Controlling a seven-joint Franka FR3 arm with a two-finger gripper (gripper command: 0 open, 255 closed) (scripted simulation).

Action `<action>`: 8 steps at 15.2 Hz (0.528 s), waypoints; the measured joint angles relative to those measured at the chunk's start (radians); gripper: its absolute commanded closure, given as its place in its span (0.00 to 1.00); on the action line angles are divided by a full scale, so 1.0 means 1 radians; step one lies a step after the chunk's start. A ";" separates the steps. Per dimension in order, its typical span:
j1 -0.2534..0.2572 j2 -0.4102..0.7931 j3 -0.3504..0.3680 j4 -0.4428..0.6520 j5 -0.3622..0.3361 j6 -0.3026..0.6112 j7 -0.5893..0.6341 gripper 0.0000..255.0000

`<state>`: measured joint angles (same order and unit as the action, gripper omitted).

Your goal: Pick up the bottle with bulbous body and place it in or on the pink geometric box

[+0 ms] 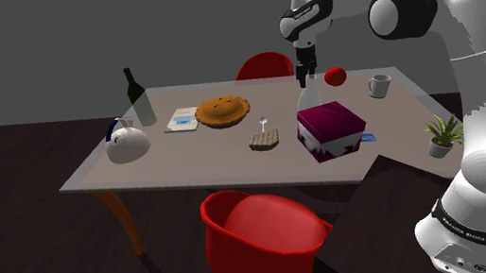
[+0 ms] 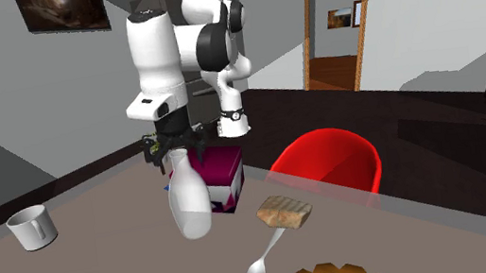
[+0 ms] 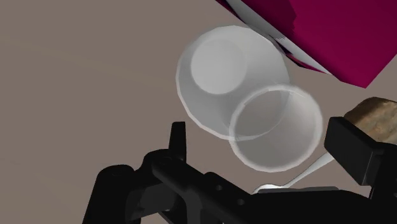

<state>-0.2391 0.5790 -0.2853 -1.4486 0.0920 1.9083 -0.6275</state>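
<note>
A translucent whitish bottle [image 2: 189,200] with a bulbous lower body stands upright on the grey-brown table [image 2: 105,271], right beside the box. The box [image 1: 331,129] has a magenta top and white patterned sides [image 2: 221,170]. My black gripper [image 2: 178,148] hangs directly over the bottle's top, fingers pointing down. In the wrist view the gripper [image 3: 261,130] is open. The bottle's round mouth [image 3: 275,130] lies between the fingers [image 3: 178,137] without touching either, and a corner of the box [image 3: 331,38] sits just beyond. In the shoulder view the gripper [image 1: 302,78] hovers behind the box.
A red apple [image 1: 336,76] and a white mug [image 1: 379,86] sit near the gripper. A toast-like piece [image 2: 285,212], a spoon [image 2: 264,257], a pie [image 1: 222,112], a white kettle [image 1: 126,143] and a dark bottle [image 1: 135,89] stand further along. Red chairs [image 1: 263,238] flank the table.
</note>
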 measured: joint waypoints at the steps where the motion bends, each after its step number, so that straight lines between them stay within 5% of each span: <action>1: 0.000 0.001 0.000 0.000 0.000 0.001 0.000 0.00; 4: 0.000 0.002 0.000 0.000 0.000 0.002 0.000 0.00; 5: 0.000 0.002 0.000 0.000 0.000 0.002 0.000 1.00; 8: 0.000 0.001 0.000 0.000 0.000 0.002 0.000 1.00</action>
<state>-0.2392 0.5805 -0.2850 -1.4484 0.0925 1.9101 -0.6274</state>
